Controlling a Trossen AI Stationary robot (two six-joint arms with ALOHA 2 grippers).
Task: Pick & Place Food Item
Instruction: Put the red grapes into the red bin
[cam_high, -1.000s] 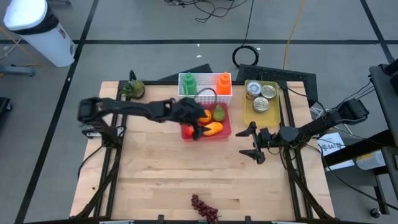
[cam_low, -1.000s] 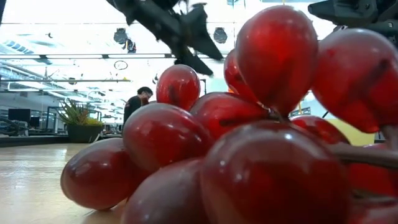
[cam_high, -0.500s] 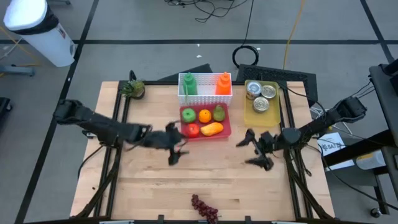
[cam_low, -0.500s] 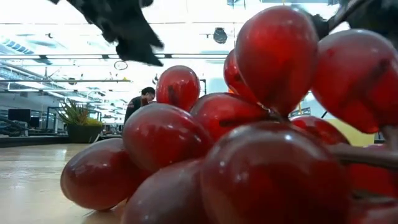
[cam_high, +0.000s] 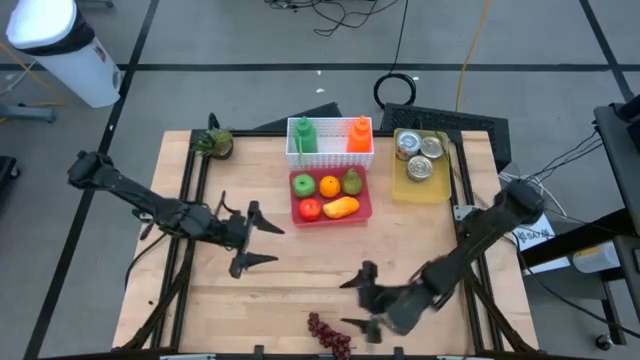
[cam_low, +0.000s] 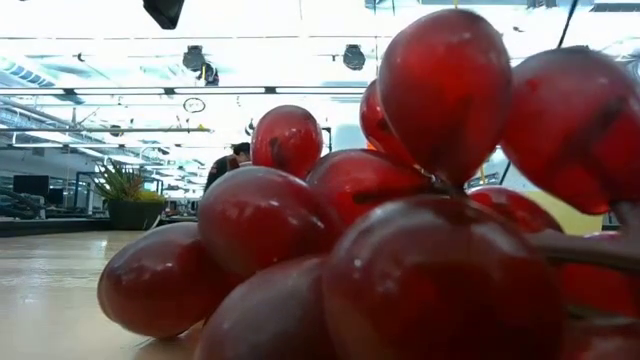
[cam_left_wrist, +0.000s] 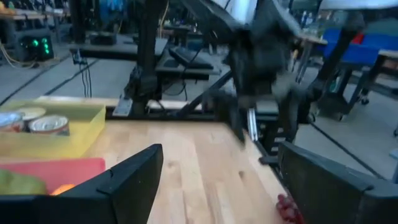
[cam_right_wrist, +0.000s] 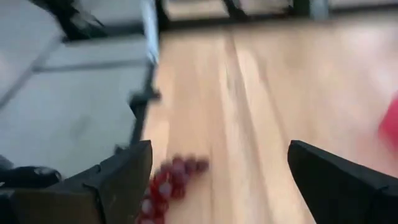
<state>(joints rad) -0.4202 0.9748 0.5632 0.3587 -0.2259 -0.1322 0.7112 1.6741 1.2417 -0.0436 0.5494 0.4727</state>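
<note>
The grapes (cam_high: 330, 335) lie at the bottom centre of the high view, on the near edge of the wooden table (cam_high: 260, 290), held by nothing; in the low view the grapes (cam_low: 400, 200) fill most of the frame, red and glossy. The right gripper (cam_high: 358, 303) sits just up and right of them in the high view, near but apart, its two fingers spread wide with nothing between them. Its wrist view shows the grapes (cam_right_wrist: 168, 186) low in the frame between the open fingers (cam_right_wrist: 118, 180). The left gripper (cam_high: 258, 244) is at left of centre in the high view, over bare wood, fingers parted and empty, well apart from the grapes. At upper centre a red tray (cam_high: 330, 195) holds a green apple, an orange, a pear, a red fruit and a yellow-orange piece. Just above it a white basket (cam_high: 330, 140) holds a green and an orange bottle. To the right a yellow tray (cam_high: 420, 165) holds three cans. A small plant (cam_high: 213, 142) stands at the table's upper left corner. In the low view a person (cam_low: 232, 160) shows far behind.
</note>
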